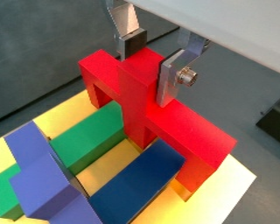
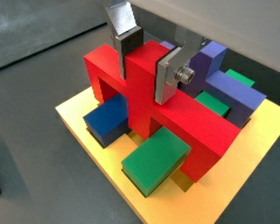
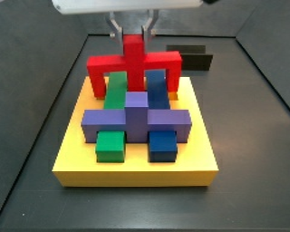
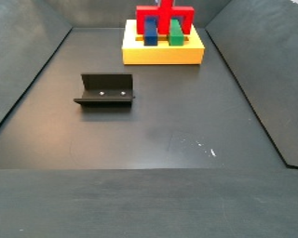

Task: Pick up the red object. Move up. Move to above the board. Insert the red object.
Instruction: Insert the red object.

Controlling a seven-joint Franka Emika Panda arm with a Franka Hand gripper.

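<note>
The red object [image 1: 166,122] hangs upright from my gripper, its two legs just above the board's far end, straddling a green block [image 3: 115,88] and a blue block [image 3: 156,87]. It shows in both wrist views [image 2: 189,122] and both side views [image 4: 164,19]. My gripper [image 1: 149,66] comes straight down from above, and its fingers [image 2: 168,79] press on either side of the raised centre ridge. The gripper [image 3: 133,32] is shut on the ridge. The yellow board [image 3: 135,168] lies flat on the dark floor.
A purple cross-shaped block [image 3: 135,118] sits mid-board, with a green block [image 3: 110,145] and a blue block [image 3: 163,143] at the near edge. The fixture [image 4: 105,90] stands on the floor away from the board. Dark walls ring the floor.
</note>
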